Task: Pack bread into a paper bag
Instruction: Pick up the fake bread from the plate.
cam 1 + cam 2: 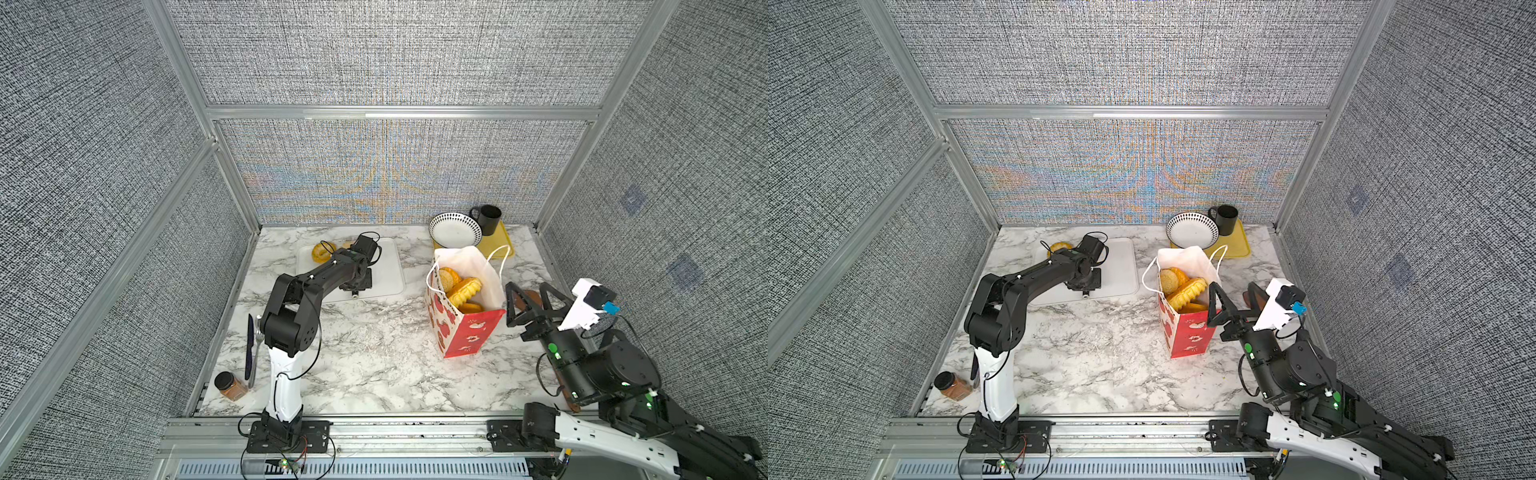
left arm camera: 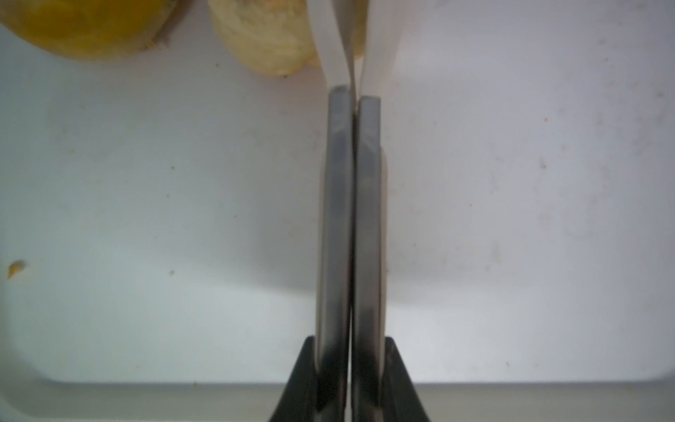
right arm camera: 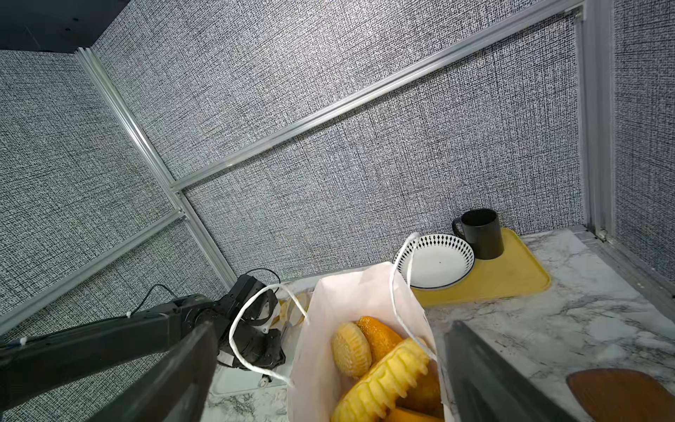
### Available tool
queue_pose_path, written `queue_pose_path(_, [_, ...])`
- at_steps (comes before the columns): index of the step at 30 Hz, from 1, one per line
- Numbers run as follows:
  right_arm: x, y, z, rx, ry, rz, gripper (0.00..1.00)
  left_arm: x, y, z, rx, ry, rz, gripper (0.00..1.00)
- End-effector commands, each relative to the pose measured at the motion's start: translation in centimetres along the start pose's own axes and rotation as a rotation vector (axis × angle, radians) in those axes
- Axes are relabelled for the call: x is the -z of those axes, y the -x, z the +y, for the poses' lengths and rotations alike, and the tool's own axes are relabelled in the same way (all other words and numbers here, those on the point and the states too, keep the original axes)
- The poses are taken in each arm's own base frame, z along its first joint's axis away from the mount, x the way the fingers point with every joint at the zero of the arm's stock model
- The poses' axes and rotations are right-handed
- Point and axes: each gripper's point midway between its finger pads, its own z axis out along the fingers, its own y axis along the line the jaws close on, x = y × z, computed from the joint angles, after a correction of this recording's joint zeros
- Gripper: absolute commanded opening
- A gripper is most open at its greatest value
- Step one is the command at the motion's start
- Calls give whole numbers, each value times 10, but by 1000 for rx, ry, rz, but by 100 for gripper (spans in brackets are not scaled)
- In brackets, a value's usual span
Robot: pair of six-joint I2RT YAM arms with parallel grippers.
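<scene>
The paper bag (image 1: 467, 332) stands upright at the right, red below and white above, and is also in the right wrist view (image 3: 328, 292). Several pieces of bread (image 1: 463, 291) fill its open top: a round roll (image 3: 350, 349) and a ridged yellow loaf (image 3: 387, 383). My right gripper (image 1: 532, 301) hangs open just right of the bag's rim, holding nothing. A ring-shaped bagel (image 1: 322, 251) lies on the white tray (image 1: 390, 266). My left gripper (image 1: 355, 291) points down over that tray, shut on a pair of tongs. Orange bread (image 2: 84, 25) and a pale piece (image 2: 263, 40) lie beyond its tips.
A yellow tray (image 1: 505, 245) at the back right holds a patterned bowl (image 1: 455, 229) and a black mug (image 1: 488, 218). A spice jar (image 1: 228, 386), knife (image 1: 249, 349) and fork (image 1: 257, 353) lie front left. A brown board (image 3: 621, 394) lies under my right arm.
</scene>
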Motion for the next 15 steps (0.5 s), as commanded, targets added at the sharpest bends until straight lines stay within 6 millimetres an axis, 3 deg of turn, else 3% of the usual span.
queue_pose_path(1, [1, 5, -2, -25, -9, -19, 99, 13, 3, 1, 5, -1, -21, 8])
queue_pose_path(3, [0, 4, -2, -23, -12, -18, 99, 22, 4, -3, -1, -13, -41, 7])
queue_pose_path(6, [0, 3, -2, -20, -12, -16, 99, 60, 14, -11, -6, -52, -117, 2])
queue_pose_path(15, [0, 3, -2, -16, -18, -16, 99, 171, 21, -44, -54, -228, -303, 2])
